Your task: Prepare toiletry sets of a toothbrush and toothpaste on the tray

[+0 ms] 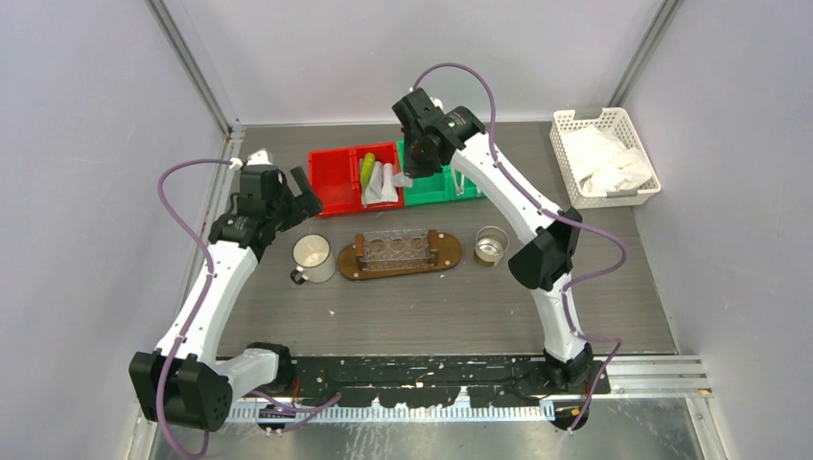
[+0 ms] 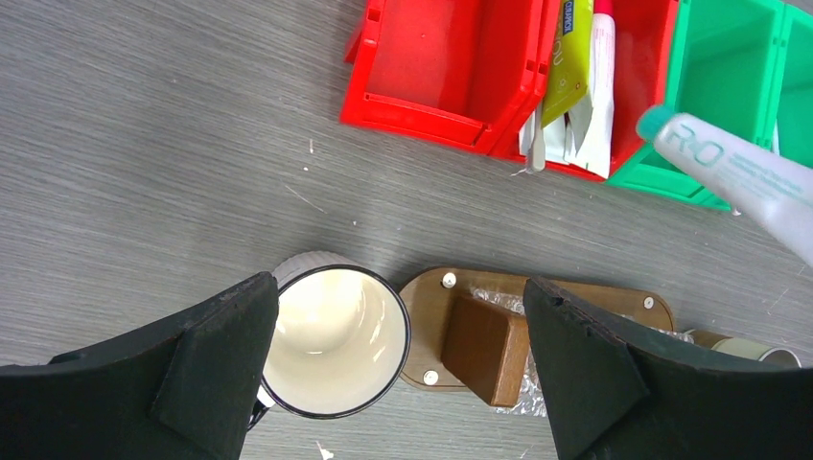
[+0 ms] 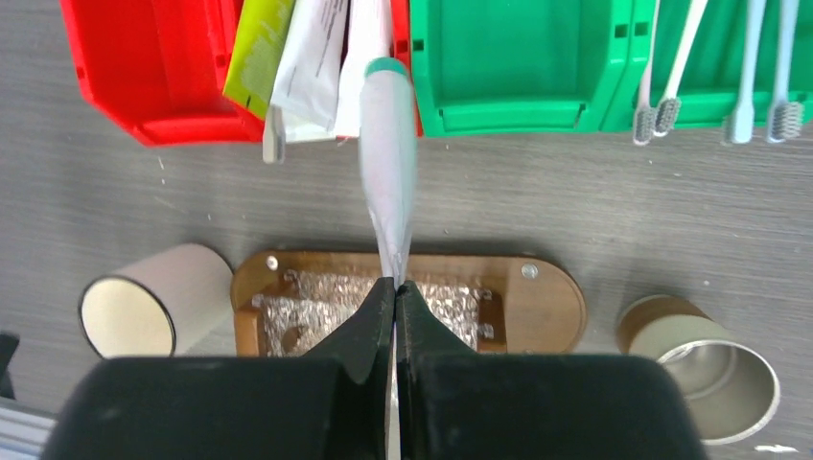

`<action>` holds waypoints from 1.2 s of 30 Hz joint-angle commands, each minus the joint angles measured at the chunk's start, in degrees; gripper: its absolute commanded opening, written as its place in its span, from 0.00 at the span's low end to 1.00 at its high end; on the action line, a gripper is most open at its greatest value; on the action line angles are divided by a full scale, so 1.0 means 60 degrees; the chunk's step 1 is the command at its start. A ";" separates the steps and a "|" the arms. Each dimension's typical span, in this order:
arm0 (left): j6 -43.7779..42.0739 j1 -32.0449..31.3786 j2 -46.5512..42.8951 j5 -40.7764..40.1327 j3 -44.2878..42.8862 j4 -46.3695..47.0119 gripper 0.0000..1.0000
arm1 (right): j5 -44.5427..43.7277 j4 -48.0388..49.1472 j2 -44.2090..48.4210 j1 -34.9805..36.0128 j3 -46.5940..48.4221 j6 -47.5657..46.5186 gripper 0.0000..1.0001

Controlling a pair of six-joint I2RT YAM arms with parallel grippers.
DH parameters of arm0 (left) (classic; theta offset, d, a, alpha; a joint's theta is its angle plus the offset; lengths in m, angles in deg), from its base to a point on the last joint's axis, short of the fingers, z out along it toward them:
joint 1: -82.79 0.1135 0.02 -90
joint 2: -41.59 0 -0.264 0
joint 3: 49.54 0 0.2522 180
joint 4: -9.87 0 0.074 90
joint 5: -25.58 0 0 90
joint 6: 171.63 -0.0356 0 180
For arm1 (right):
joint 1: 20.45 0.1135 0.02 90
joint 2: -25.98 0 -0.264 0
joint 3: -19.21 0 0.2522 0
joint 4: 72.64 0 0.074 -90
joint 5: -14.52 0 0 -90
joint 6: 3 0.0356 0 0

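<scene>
Near: bare grey table (image 1: 431, 316) between arm bases and tray, wide free strip.
Middle row: white mug (image 1: 313, 257) just beside left end of wooden tray (image 1: 446, 251); steel cup (image 1: 491, 245) near right end, apart.
Left gripper (image 2: 398, 316) spread wide, holding nothing, above mug and tray's left end.
Right gripper (image 3: 395, 287) clamped on flat tail of whitish tube (image 3: 387, 163), held in air between tray and bins, cap toward bins.
Far: red bins (image 1: 333, 182), right one holding yellow-green tube (image 3: 257, 53) and more whitish tubes (image 3: 312, 57).
Green bins (image 3: 499, 57) alongside; toothbrushes (image 3: 662, 86) overhang front edge of the right one.
White basket (image 1: 561, 144) in far right corner.
</scene>
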 commanded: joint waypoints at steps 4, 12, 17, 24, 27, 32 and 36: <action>0.0219 0.0049 -0.0289 -0.0100 0.0044 0.0038 1.00 | -0.0655 -0.0339 0.2089 0.0539 -0.0310 -0.1237 0.01; 0.0342 0.0049 -0.0305 -0.0117 0.0057 -0.0045 1.00 | -0.0595 -0.1439 0.2709 0.0804 -0.0120 -0.1616 0.01; 0.0453 0.0038 -0.0306 -0.0103 0.0017 -0.0118 1.00 | -0.0035 -0.2020 0.3102 0.0971 -0.0386 -0.1692 0.01; 0.0672 0.0027 -0.0284 -0.0012 0.0017 -0.0219 1.00 | 0.0036 -0.2539 0.3694 0.1448 -0.1081 -0.1659 0.01; 0.0737 -0.0027 -0.0296 0.0043 0.0023 -0.0189 1.00 | 0.0108 -0.2743 0.4003 0.1538 -0.1457 -0.1631 0.01; 0.0763 -0.0104 -0.0254 0.0058 -0.0017 -0.0180 1.00 | 0.0381 -0.2766 0.4472 0.1784 -0.1959 -0.1560 0.01; 0.0821 -0.0165 -0.0134 0.0066 -0.0062 -0.0039 1.00 | 0.0537 -0.2678 0.4676 0.1954 -0.2362 -0.1518 0.01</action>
